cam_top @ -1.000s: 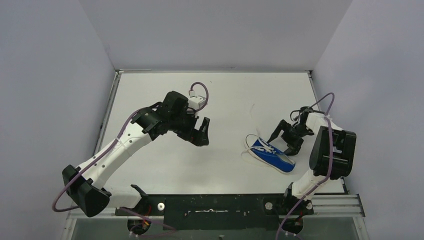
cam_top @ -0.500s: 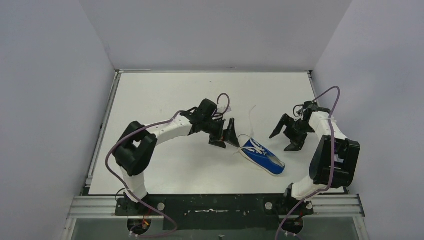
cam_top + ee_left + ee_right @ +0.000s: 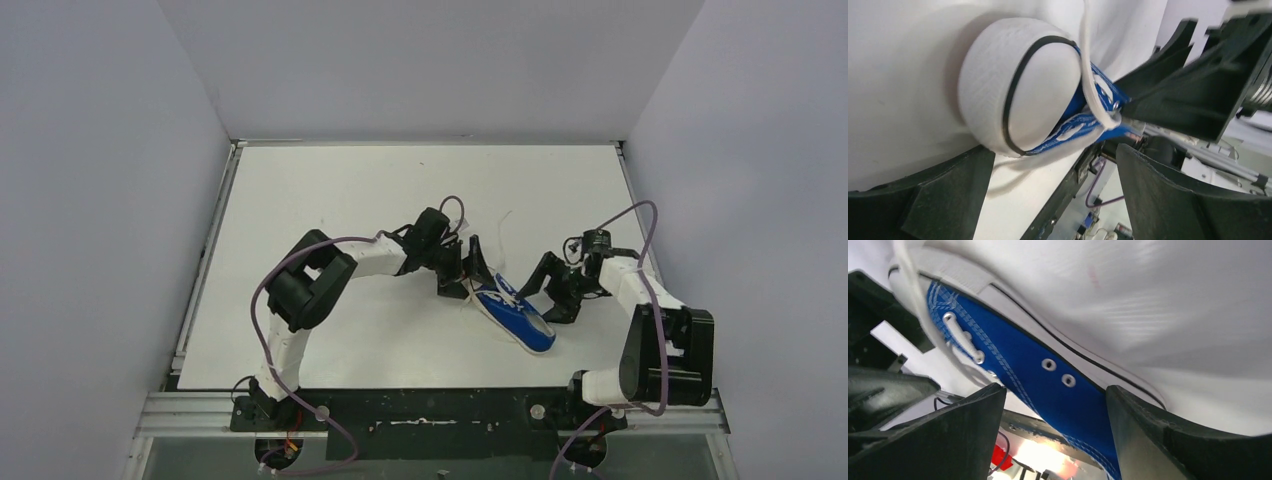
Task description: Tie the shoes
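I find the blue sneaker [image 3: 517, 317] lying on the white table [image 3: 340, 180], right of centre and towards the near edge, with its toe pointing to about 10 o'clock and its heel to about 4 o'clock in the top view. The left gripper [image 3: 467, 279] sits at the shoe's 10 o'clock end, claw spread wide. In its wrist view the white toe cap [image 3: 1018, 90] lies just ahead of the two black fingers [image 3: 938, 200] and in line with the gap between them. I cannot tell whether either finger touches the rubber. The right gripper [image 3: 552, 292] stands at the shoe's 2 o'clock side, claw also spread wide and holding nothing. Its wrist view shows the blue canvas side with two metal eyelets [image 3: 1058, 372] and the white sole rim [image 3: 1048, 335] between its fingers [image 3: 1178, 440]. A thin white lace [image 3: 1085, 60] runs up from the eyelet area across the toe cap, loose. The two grippers are near each other, with the shoe's front half between them.
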{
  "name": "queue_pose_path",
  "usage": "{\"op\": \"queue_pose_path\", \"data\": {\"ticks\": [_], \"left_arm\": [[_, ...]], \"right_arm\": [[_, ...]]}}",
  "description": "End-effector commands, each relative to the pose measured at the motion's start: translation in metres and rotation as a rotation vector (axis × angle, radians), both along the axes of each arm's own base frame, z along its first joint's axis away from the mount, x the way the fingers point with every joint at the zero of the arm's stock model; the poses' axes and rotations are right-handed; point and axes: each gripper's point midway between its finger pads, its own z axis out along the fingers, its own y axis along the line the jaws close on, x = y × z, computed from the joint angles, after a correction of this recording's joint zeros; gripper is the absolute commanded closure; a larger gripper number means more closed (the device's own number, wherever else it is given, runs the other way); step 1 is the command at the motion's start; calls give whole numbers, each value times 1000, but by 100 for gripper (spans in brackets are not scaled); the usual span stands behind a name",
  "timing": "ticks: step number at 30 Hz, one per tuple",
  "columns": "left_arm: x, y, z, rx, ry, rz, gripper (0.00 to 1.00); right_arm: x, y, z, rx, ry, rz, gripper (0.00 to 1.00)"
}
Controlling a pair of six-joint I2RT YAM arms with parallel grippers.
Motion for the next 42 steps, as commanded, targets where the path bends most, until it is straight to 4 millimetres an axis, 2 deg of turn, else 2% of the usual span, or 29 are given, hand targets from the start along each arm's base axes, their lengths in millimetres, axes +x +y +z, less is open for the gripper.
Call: {"op": "queue_pose_path", "data": {"ticks": [1,4,7,9,11,13,16,19,22,24,27,31,35,36,39,42], "left_arm": [[43,-17,29,-133,-50,65,12],[59,-11,36,-151,-55,89,12],[79,4,44,-172,-64,131,12],[87,17,50,-181,-75,132,12],[91,37,55,-145,-148,98,11],[82,63,50,-55,-179,51,9],[57,90,40,53,-226,-96,8],[24,103,23,135,-231,-241,8],[2,110,5,214,-219,-310,11],[-6,116,-6,302,-229,-339,17],[-13,139,-27,474,-262,-365,27],[-19,170,-42,598,-242,-354,57],[-16,203,-42,707,-246,-325,91],[-15,211,-40,717,-241,-305,95],[-18,219,-30,683,-230,-269,100],[-24,212,-13,626,-228,-257,100]], "right_arm": [[31,49,8,159,-132,-132,25],[40,73,8,167,-180,-175,24],[52,94,5,191,-197,-197,24],[60,97,6,155,-205,-162,23],[63,89,8,80,-203,-109,21],[64,78,14,-1,-216,-27,19],[52,60,15,-132,-188,141,17],[41,54,14,-159,-169,248,15],[40,59,8,-123,-165,227,15],[41,63,0,-105,-161,197,17],[48,69,-9,-79,-179,161,25],[69,87,-5,-32,-266,194,35],[85,104,-3,-2,-304,259,42],[86,106,-3,1,-301,269,43],[81,103,0,-12,-273,281,42],[72,81,7,-73,-226,274,35]]}}
